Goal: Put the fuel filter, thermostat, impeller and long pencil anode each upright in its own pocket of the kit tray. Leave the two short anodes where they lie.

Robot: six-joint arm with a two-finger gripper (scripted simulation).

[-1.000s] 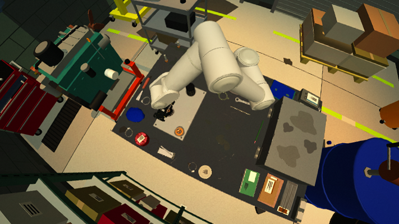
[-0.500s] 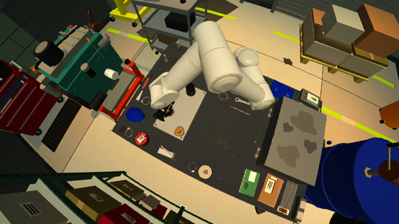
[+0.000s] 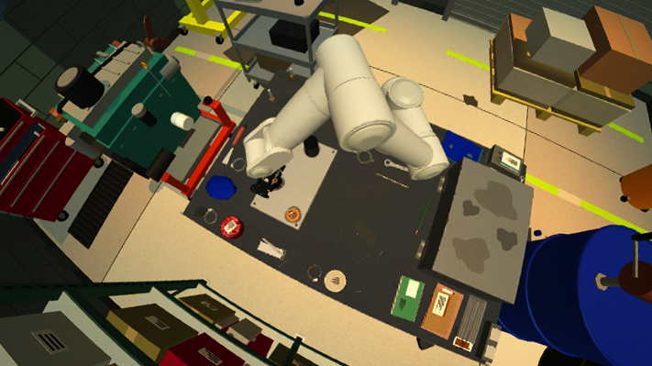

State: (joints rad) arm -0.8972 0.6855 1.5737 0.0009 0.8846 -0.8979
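On the dark bench mat lies the pale kit tray [image 3: 294, 181], with a black fuel filter [image 3: 311, 146] standing at its far edge and an orange thermostat [image 3: 292, 214] in its near pocket. My gripper [image 3: 269, 184] is low over the tray's left side, closed on a small dark part with an orange spot that looks like the impeller. A thin pale rod [image 3: 392, 179] lies on the mat to the right of the tray. The arm hides the tray's far left corner.
Behind the bench stand a grey cart [image 3: 276, 13] and a pallet of boxes [image 3: 570, 60]. A blue cap [image 3: 221, 187], a red round part [image 3: 231, 226], rings and a pale disc [image 3: 335, 280] lie on the mat. A grey stained plate [image 3: 482, 225] covers the bench's right.
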